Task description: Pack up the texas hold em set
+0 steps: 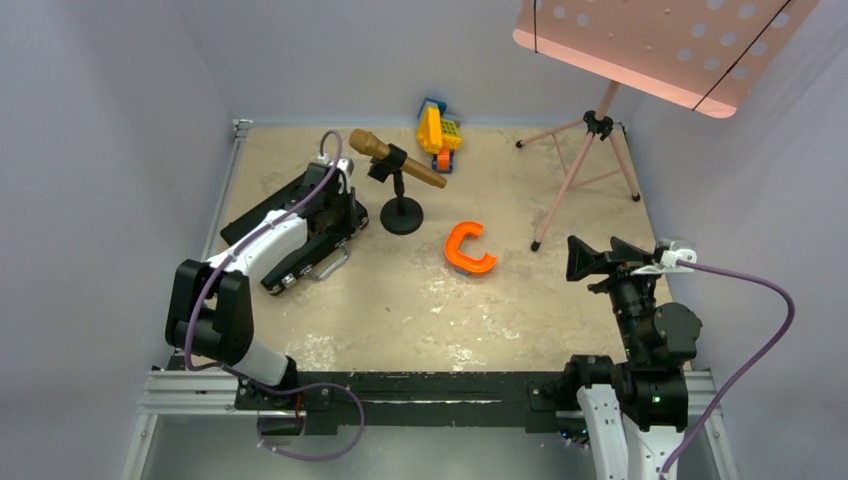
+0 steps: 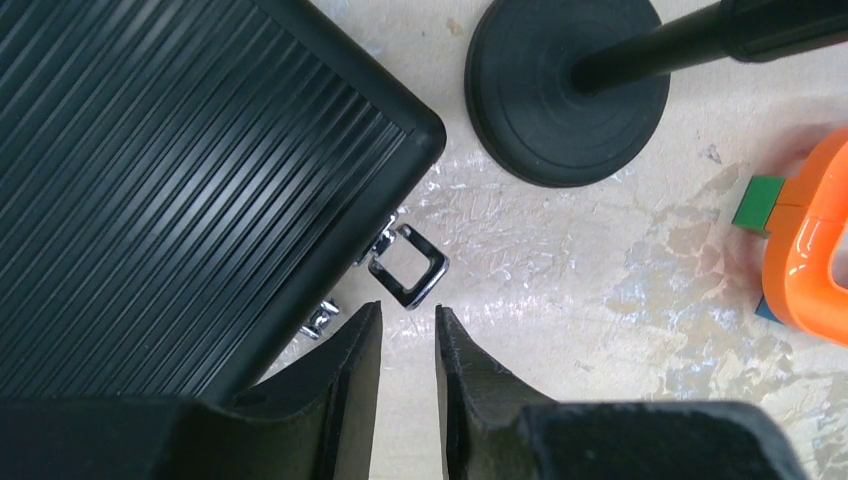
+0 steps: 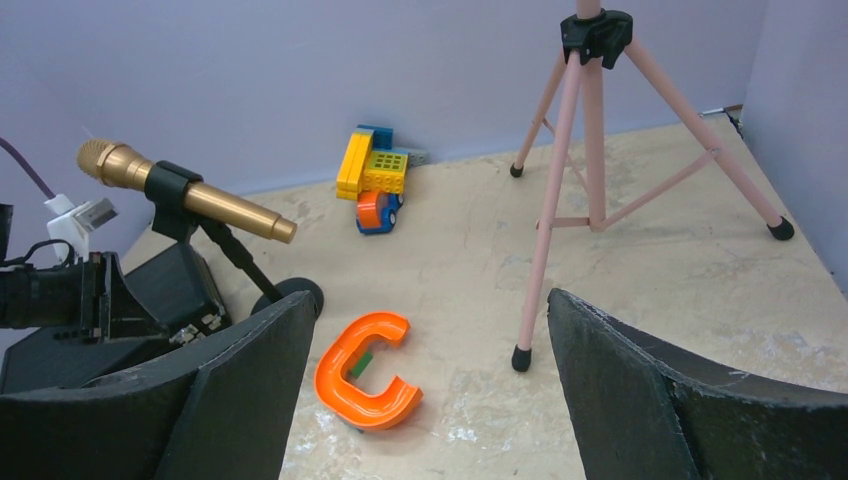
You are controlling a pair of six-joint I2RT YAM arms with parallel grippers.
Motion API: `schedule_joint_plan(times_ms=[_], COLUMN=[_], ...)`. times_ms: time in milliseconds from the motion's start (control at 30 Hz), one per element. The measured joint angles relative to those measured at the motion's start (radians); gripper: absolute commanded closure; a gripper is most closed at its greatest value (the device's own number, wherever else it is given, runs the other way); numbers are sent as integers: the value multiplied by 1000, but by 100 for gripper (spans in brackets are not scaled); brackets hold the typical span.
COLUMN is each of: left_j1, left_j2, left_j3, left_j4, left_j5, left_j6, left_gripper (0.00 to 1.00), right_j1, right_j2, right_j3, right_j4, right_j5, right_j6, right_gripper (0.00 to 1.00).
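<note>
The left arm (image 1: 270,245) and right arm (image 1: 650,335) mix white shells with black joints; a purple cable (image 1: 760,290) trails from each wrist. Fingers (image 2: 355,380) are matte black wedges. A green speck (image 1: 655,398), perhaps a light, marks the right base.

Case (image 2: 150,150) ribbed matt black; latch (image 2: 408,266) shiny chrome.

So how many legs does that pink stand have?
3. On the pink stand, the back foot sits near the wall, the front foot is closest to the orange C-shaped piece, and the right foot points sideways. None look hidden.
</note>
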Motion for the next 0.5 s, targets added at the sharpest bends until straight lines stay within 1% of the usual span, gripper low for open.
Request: schedule_joint_plan(times_ms=[333, 500], left_j1=[-4, -25], left_j2=[22, 41], left_j3=[12, 12], left_j4=[63, 66], left_j5=[-13, -16], left_j6=[3, 3], left_gripper=[76, 78], right_j1=[0, 0], right_j2=[0, 0], right_j3=[0, 0], right_j4=[0, 0], right_j5=[0, 0], right_j6=[0, 0], right_gripper=[9, 10])
